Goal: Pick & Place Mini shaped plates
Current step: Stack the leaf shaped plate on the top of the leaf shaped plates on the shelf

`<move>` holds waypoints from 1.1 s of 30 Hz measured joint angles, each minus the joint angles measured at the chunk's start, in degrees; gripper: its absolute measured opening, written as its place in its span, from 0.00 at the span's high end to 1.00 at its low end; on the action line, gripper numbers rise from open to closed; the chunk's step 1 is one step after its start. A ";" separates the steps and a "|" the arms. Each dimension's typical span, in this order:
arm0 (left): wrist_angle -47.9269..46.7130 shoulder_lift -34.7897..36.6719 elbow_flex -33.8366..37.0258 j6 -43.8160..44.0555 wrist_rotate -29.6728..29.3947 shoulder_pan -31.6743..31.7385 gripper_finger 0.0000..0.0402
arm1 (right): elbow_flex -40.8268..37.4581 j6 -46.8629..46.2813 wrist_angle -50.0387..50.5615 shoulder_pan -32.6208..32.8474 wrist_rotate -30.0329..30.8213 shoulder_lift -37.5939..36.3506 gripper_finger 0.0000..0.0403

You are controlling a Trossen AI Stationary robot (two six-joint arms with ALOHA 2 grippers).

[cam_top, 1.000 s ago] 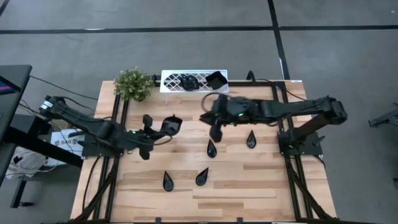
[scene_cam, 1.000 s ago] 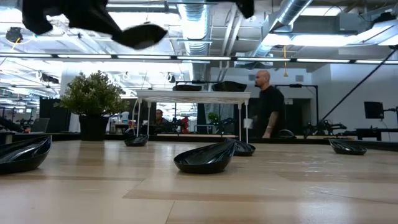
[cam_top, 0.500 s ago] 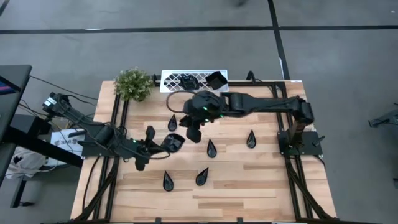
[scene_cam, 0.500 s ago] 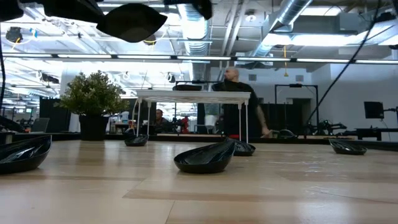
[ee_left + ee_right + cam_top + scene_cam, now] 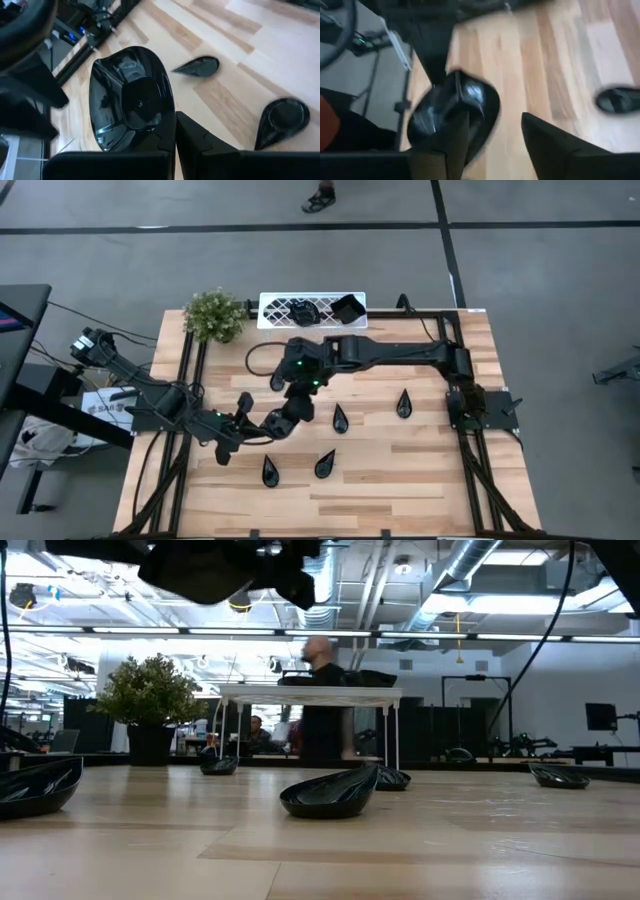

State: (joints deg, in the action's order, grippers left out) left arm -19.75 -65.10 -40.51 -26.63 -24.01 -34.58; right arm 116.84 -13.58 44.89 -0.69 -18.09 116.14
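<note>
My left gripper (image 5: pixel 256 426) is shut on the rim of a glossy black mini plate (image 5: pixel 276 423), a wavy-edged one (image 5: pixel 131 102), held above the table's left-middle. My right gripper (image 5: pixel 291 416) reaches across from the right and stands open right at this same plate (image 5: pixel 451 116), one finger (image 5: pixel 445 145) in front of it. In the low view the held plate (image 5: pixel 205 568) hangs at the top. Teardrop plates lie on the wood: two (image 5: pixel 340 418) (image 5: pixel 403 403) in the middle and two (image 5: pixel 270 470) (image 5: pixel 325 464) nearer the front.
A white lattice tray (image 5: pixel 285 310) at the table's back edge holds black plates, one squarish (image 5: pixel 346 308). A small green plant (image 5: pixel 214 315) stands left of it. A person (image 5: pixel 322 700) walks in the room behind.
My right arm swung left from the table's middle to the held plate and its fingers opened. My left gripper carried the plate toward the front. The person behind walked left.
</note>
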 joint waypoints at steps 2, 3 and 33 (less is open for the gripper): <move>0.35 0.09 0.00 0.11 0.00 0.04 0.99 | 0.09 0.00 -0.26 0.51 0.05 0.15 0.52; 0.38 0.15 0.00 0.13 -0.02 0.04 0.98 | 0.09 0.00 0.02 0.76 0.06 0.15 0.51; 0.96 0.07 0.00 -0.06 -4.63 0.04 0.98 | 0.04 -0.02 4.27 2.12 2.19 0.59 0.63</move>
State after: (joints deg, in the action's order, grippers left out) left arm -18.79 -65.04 -40.51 -26.70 -28.64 -34.54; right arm 116.88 -13.61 49.16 1.43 -15.90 116.73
